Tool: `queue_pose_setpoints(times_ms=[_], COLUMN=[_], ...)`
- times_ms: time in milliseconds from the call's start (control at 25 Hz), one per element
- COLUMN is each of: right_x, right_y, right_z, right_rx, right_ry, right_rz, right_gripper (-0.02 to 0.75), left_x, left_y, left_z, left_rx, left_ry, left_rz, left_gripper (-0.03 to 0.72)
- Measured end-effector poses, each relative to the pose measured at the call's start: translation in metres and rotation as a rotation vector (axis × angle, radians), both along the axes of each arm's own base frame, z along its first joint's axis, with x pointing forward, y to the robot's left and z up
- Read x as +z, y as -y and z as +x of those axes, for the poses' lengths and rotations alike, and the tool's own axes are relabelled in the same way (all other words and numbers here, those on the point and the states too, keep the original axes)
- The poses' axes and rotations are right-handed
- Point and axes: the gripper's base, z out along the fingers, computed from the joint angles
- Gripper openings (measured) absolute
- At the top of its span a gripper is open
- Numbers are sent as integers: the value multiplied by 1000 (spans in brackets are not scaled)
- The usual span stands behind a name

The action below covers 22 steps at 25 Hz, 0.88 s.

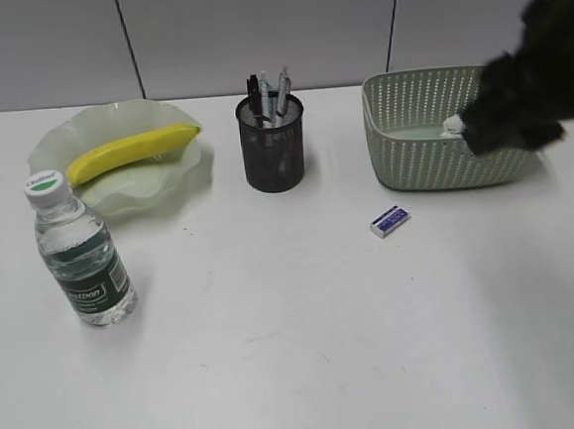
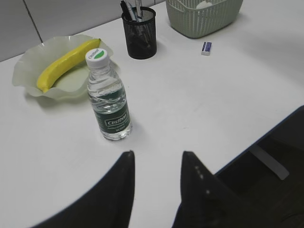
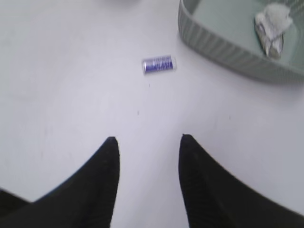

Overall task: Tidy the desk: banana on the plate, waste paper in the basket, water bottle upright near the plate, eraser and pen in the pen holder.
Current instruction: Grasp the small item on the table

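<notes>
While both tools (image 2: 156, 159) (image 3: 148, 142) gape empty, banana (image 1: 131, 150) on plate (image 1: 180, 183), waste paper (image 3: 271, 26) in basket (image 1: 417, 160)

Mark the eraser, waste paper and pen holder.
eraser (image 3: 158, 64): right wrist view, middle of its blue sleeve.
waste paper (image 3: 271, 24): right wrist view, centre of the wad.
pen holder (image 1: 273, 148): exterior view, front mesh wall.

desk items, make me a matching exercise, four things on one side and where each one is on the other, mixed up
Things:
1. banana
2. waste paper
3. eraser
4. pens

Places:
A. lying loose on the desk
B. in the basket
C. on the plate
D. in the pen holder

Pairs: 1-C, 2-B, 3-A, 4-D
</notes>
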Motion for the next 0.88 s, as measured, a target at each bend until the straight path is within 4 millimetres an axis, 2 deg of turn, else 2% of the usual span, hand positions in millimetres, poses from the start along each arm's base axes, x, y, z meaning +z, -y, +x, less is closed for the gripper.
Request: queue_pose_setpoints(times_ms=[200, 440, 560, 720, 880], right_x=[-10, -36, -36, -25, -22], right_y=[48, 94, 112, 132, 150], right_z=[-79, -153, -181, -212, -240], right_rx=[4, 8, 17, 27, 28], right_ry=[-62, -29, 51, 255, 432], right_rz=[-10, 14, 53, 171, 280], right_gripper=[335, 333, 333, 332, 331], left_x=[0, 0, 0, 0, 3], left_y=[0, 0, 0, 2, 20], left_z=[0, 0, 0, 3, 26], left_rx=[0, 0, 0, 0, -13], left_ry=[0, 0, 0, -14, -156], left_rz=[0, 0, 0, 10, 78], left_gripper=[249, 249, 249, 249, 249])
